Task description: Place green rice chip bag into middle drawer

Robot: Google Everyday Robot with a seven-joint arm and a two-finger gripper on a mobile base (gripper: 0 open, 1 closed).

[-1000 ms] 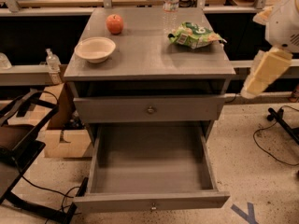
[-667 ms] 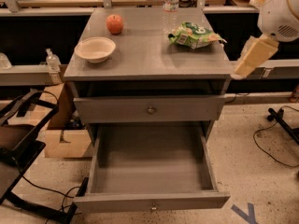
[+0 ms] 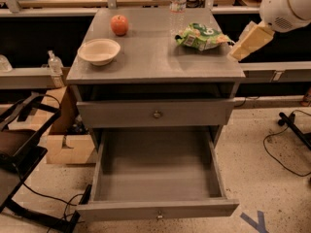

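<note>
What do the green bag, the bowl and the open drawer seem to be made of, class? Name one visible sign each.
Green rice chip bag: probably thin glossy plastic film; crinkled, shiny. Bowl: matte cream, perhaps paper pulp or ceramic. Middle drawer: apparently grey-painted wood, flat boards, metal knob. The tool hangs higher than the bag.

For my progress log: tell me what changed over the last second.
The gripper moved mostly level toward the cabinet, well above its top, closing in on the green rice chip bag, which is not yet grasped. The bag, bowl, apple, water bottle and the open middle drawer stayed put.
</note>
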